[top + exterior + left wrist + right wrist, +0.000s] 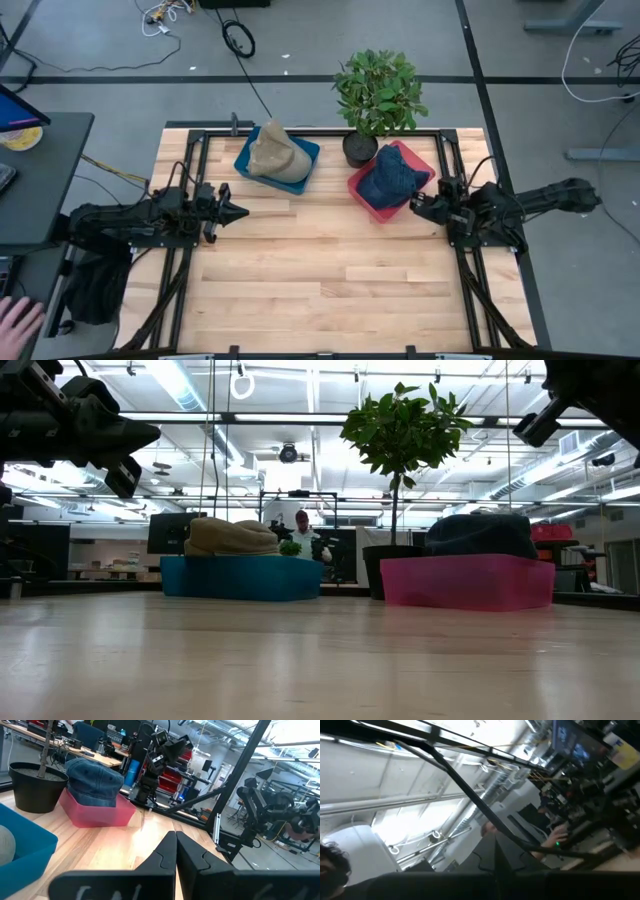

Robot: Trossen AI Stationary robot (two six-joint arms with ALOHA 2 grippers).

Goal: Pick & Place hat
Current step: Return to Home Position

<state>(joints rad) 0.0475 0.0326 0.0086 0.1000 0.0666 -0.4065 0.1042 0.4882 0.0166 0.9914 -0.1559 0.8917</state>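
Pale wood planks of the bench (330,270) carry no loose cap in the high view. A tan cap, soft and crumpled, lies in the blue bin (308,152) at the far edge, left of centre. A denim cap (393,175) sits domed in the pink bin (360,192) toward the far right corner, with a potted plant (378,90) between the two bins. The left hand (235,212) is closed and empty at the left edge, pointing inward. The right hand (418,204) lies at the right edge just beside the pink bin, holding nothing. A person's hand (18,322) shows off the bench, beyond the near left corner.

From the low view, both bins read as shallow, straight-walled plastic tubs, each with fabric mounded above its rim. Both arms hang high, clear of the boards, and a person (303,530) shows in the room behind.

The left wrist view shows that hand's two dark fingers pressed tip to tip with nothing between them. Beyond them are the pink bin, the denim cap's stitched panels and the plant's black pot (35,790).

The right wrist view looks up at ceiling beams and cables. That hand's fingers appear to meet in one dark seam, so it is judged closed.

The sorting looks finished, with every cap in view binned. Only parking the arms seems left.
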